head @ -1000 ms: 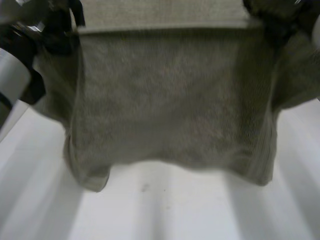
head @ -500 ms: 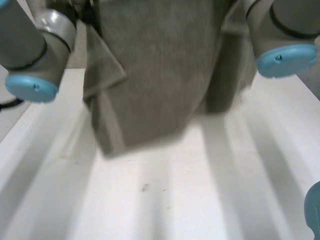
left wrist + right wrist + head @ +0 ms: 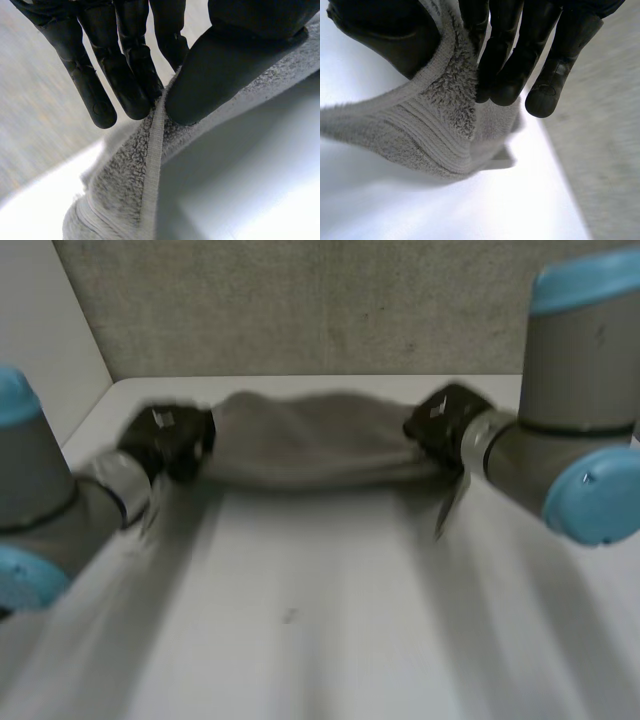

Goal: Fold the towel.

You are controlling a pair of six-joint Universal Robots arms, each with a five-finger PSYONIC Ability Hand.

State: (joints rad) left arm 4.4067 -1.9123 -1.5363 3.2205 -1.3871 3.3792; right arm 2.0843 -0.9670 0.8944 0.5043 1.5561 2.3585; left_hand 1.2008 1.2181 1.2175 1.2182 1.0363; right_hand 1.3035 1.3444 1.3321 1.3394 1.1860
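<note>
The grey towel hangs stretched in a low band over the far part of the white table, between my two hands. My left hand grips its left end; in the left wrist view the thumb presses the towel's hemmed edge against the fingers. My right hand grips the right end; in the right wrist view the towel's ribbed border is pinched between thumb and fingers. Both hands are shut on the cloth.
A grey wall rises just behind the table's far edge. The table's left edge runs close to my left hand. My two forearms reach far forward over the table.
The towel hung high and close to the head camera before; both arms have since swung it forward and down, and it now hangs stretched above the far side of the table.
</note>
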